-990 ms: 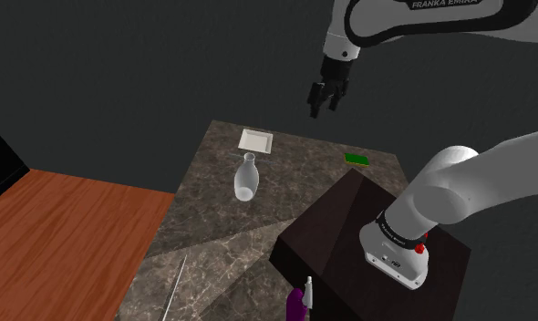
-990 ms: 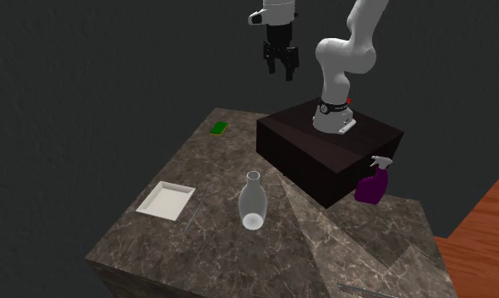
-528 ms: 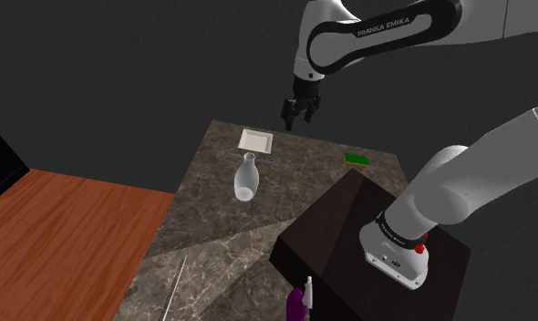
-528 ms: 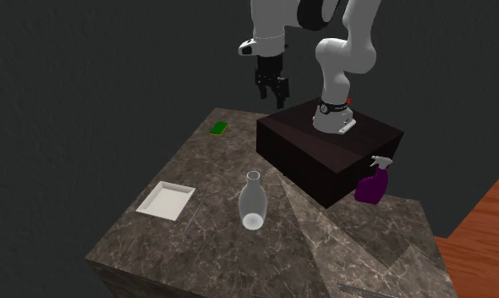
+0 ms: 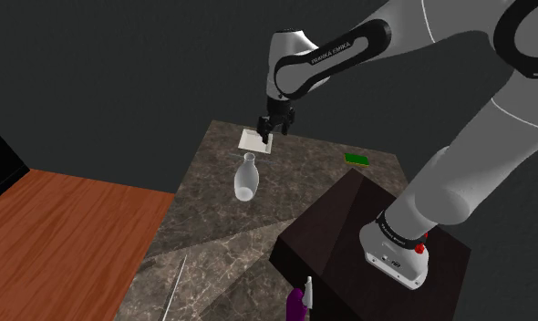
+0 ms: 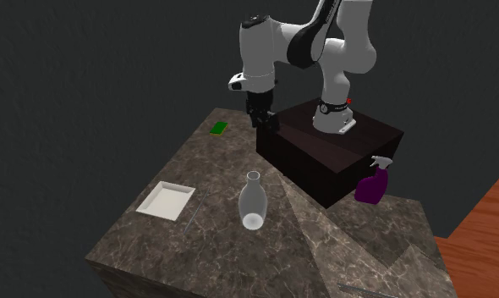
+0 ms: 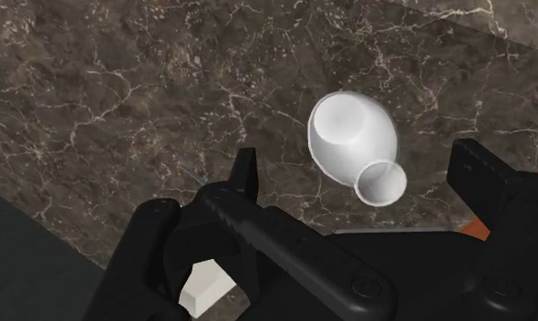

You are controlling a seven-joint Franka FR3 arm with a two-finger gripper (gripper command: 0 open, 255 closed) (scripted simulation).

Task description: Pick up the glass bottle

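gripper (image 5: pixel 270 128): fingers wide apart, empty | pale bottle (image 5: pixel 246 177): upright, shoulder view's centre, seemingly just below gripper | marbled table (image 5: pixel 315 175) underneath

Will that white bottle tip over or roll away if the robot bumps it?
The bottle stands upright on a wide round body, so it probably resists a small bump. Its neck is thin, so a push up high might tip it. Once down, its round shape would likely roll on the flat table.
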